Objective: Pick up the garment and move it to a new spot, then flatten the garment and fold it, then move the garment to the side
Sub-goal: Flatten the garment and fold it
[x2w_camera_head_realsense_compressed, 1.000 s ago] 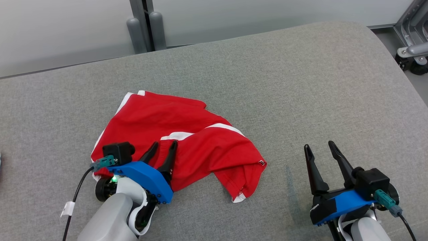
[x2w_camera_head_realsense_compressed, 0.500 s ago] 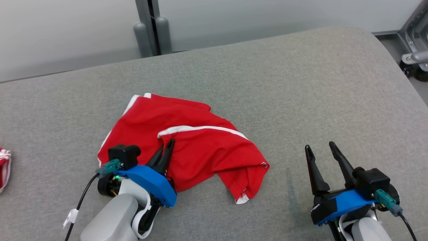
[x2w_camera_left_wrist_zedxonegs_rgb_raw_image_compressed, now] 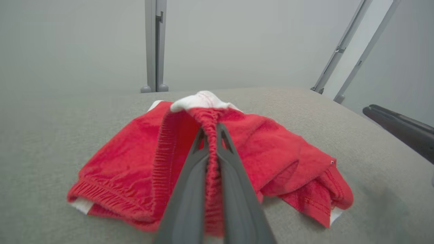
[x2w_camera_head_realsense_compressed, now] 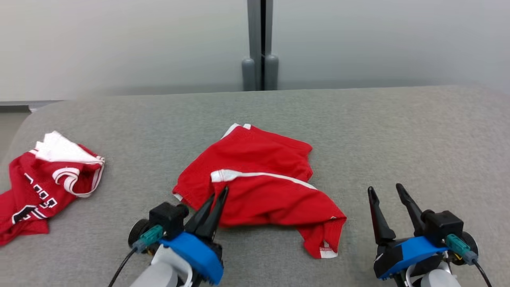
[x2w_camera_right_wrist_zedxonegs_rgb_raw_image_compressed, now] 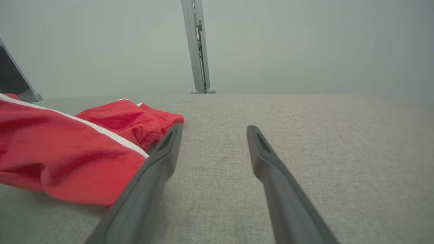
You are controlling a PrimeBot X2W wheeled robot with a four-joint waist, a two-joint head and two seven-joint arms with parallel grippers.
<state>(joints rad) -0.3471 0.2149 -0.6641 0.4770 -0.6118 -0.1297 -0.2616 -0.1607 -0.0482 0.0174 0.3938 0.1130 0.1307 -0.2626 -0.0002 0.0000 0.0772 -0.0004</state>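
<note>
At the far left of the head view, a second red garment [x2w_camera_head_realsense_compressed: 44, 183] with white trim and white lettering lies crumpled near the left edge of the grey padded bench [x2w_camera_head_realsense_compressed: 398, 131], well apart from everything else.

Next comes the left claw [x2w_camera_head_realsense_compressed: 218, 194], its two dark fingers pressed together on the near left edge of the garment [x2w_camera_head_realsense_compressed: 271, 187]. The left wrist view confirms the grip: the claw [x2w_camera_left_wrist_zedxonegs_rgb_raw_image_compressed: 211, 130] is closed on a ridge of red ribbed hem, and the cloth is pinched up between the fingers with a bit of white trim showing just past the tips.

The garment, red with a white stripe across it, sits at the middle of the bench. Most of it rests on the surface in loose folds. One corner with a white hem trails toward the near right.

Behind it, past the far edge of the bench, a grey post [x2w_camera_head_realsense_compressed: 261, 48] stands against a pale wall.

At the right, the right claw [x2w_camera_head_realsense_compressed: 385, 189] is near the garment's trailing corner but apart from it, fingers spread with nothing between them. In the right wrist view the claw [x2w_camera_right_wrist_zedxonegs_rgb_raw_image_compressed: 213, 130] has only bare bench between its tips, and the garment [x2w_camera_right_wrist_zedxonegs_rgb_raw_image_compressed: 67, 152] lies just beside its left finger.
</note>
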